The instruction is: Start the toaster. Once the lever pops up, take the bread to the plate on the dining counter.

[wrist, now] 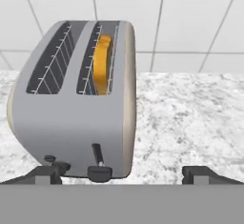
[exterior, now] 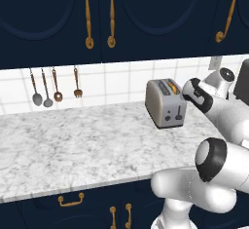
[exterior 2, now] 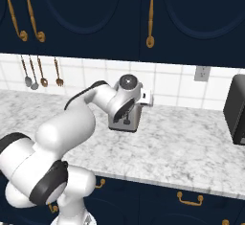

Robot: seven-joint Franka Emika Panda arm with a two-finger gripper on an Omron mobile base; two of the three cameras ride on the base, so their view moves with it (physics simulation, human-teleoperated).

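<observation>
The toaster (exterior: 166,102) stands on the counter (exterior: 73,145) before the tiled wall (exterior: 116,82). The bread (wrist: 102,64) sits in the right one of its 2 slots in the hand view. 4 utensils (exterior: 53,86) hang left of it, well apart.

— Any lettering, brand or number to read on the toaster (wrist: 71,99)?
— None legible, neither on its lever (wrist: 99,172) end nor elsewhere.
— On the cabinets or wall tiles?
— Nothing readable there either.
</observation>
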